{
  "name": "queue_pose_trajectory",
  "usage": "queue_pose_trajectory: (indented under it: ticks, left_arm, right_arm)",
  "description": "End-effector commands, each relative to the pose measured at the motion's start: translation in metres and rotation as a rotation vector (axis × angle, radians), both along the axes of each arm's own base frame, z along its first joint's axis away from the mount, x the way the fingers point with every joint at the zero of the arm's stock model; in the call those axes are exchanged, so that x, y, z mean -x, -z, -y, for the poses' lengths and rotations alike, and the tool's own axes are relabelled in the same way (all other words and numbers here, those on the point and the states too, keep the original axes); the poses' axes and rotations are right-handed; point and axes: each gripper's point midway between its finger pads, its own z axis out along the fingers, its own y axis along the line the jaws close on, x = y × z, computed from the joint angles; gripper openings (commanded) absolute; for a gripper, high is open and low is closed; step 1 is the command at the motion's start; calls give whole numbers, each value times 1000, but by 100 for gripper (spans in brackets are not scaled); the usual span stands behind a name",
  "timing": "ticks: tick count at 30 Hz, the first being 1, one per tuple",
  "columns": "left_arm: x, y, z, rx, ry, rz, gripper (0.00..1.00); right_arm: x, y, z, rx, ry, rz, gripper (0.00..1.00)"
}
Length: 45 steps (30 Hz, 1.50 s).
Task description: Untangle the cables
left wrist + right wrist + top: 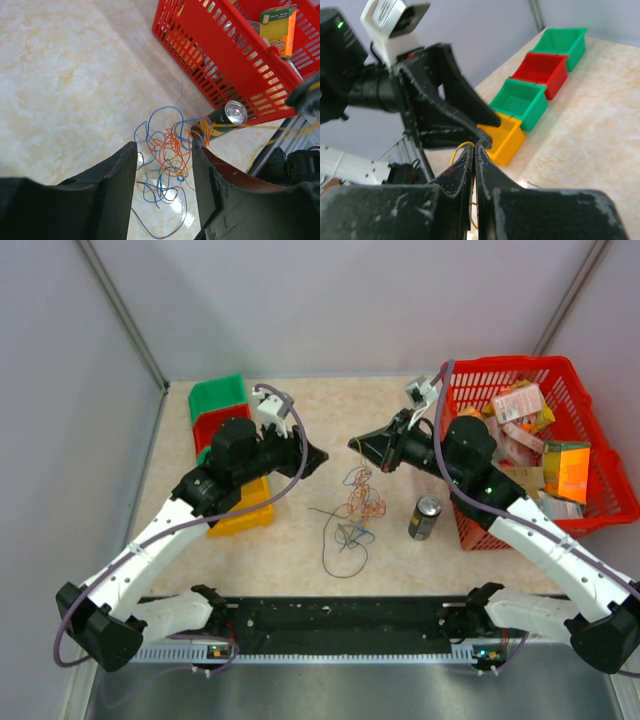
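The cables are a loose tangle of thin orange, blue, yellow and dark wires lying mid-table, with one dark loop trailing toward me. My left gripper hovers just left of and above the tangle. In the left wrist view it is open, nothing is between its fingers, and the cables lie on the table below the gap. My right gripper faces it from the right. In the right wrist view it is shut on a thin yellow wire, and strands hang from it down to the tangle.
A dark drink can stands right of the tangle, beside a red basket full of packets. Green, red and yellow bins line the left side under my left arm. Grey walls close the back and sides.
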Motion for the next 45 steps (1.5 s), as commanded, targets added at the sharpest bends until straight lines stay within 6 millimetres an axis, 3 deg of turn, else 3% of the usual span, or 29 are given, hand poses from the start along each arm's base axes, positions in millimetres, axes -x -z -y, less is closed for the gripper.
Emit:
queue_pose_trajectory:
  ticks: [1,3,6,12,14,15,16,23,26,30,33,35,37,40,42,45]
  left_arm:
    - [-9,-4,11,26,37,37,53]
    - [4,-7,31,76,168,27,61]
    - [38,-22,53,213,399,43,71]
    - [70,-33,55,327,484,129,74]
    - [77,-36,57,338,488,155,80]
    - [77,-38,59,338,483,164,94]
    - [76,-39,61,331,476,173,99]
    - [61,-44,82,330,424,195,98]
    - [54,-45,93,335,422,189,91]
    - [49,-48,99,349,418,190,70]
    - [41,-46,96,317,369,201,36]
    - [37,-44,90,279,329,209,13]
    - [35,-42,82,245,296,213,0]
    - [38,-37,72,210,269,209,0]
    - [40,-37,64,209,242,216,0]
    - [38,-41,53,208,183,221,0]
  right_arm:
    - [40,-17,-2,-47,-185,123,0]
    - [44,-10,-1,-42,-196,116,0]
    - [37,-2,5,-34,-136,85,0]
    - [20,4,9,-51,-31,-11,0]
    - [18,6,8,-46,-28,-34,0]
    - [17,6,6,-46,-34,-38,0]
    - [18,5,5,-47,-43,-41,0]
    - [23,1,0,-79,-79,-55,0]
    - [24,-1,0,-88,-85,-63,0]
    - [23,0,-2,-83,-90,-70,0]
    - [22,5,-2,-64,-86,-72,0]
    - [18,14,0,-24,-65,-70,12]
    - [7,30,10,50,15,-75,33]
    - [-7,57,28,154,126,-68,71]
    - [-12,83,38,206,182,-90,80]
    - [-8,106,43,225,181,-94,84]
